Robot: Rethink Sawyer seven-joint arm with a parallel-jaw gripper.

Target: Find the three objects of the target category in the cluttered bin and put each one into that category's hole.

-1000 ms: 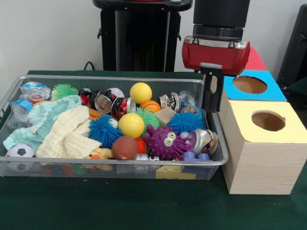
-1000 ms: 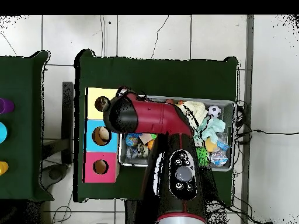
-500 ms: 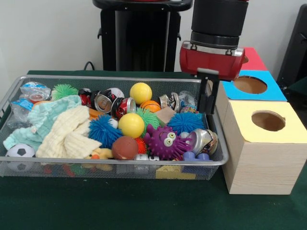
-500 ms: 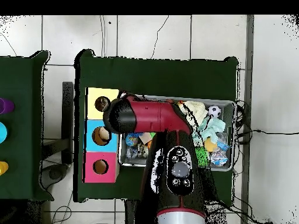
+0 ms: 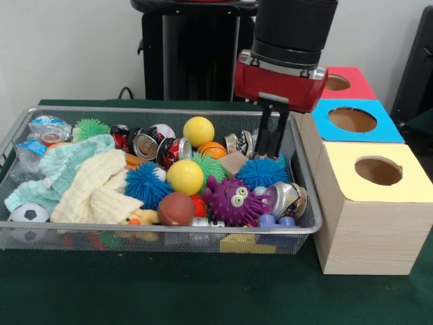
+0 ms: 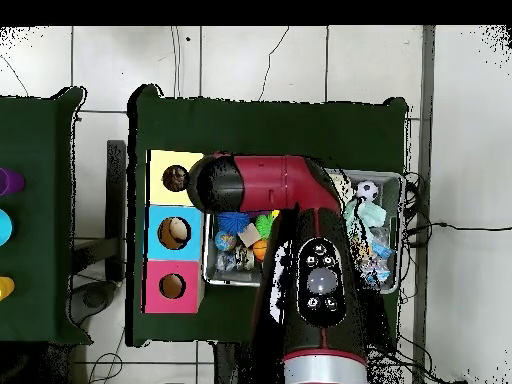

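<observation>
Blue spiky ball (image 5: 261, 172) sits directly under the gripper (image 5: 268, 143), at the right end of the wire bin (image 5: 81, 112), hemmed in by a purple googly-eyed toy (image 5: 232, 200), a crushed can (image 5: 283, 198) and a small tan block (image 5: 233, 162). Target category unclear from here; could be any of these. Likely trouble: soft spikes slipping free, or a neighbour dragged up along with it; bin wall close enough to snag. Gripper hangs vertically from the red wrist (image 5: 279, 76), tips just above the ball, holding nothing; whether spread or closed cannot be told. Yellow-topped box (image 5: 377, 198), blue-topped box (image 5: 352, 120) and red-topped box (image 5: 342, 82) wait just beside the bin on the green table (image 5: 169, 291).
</observation>
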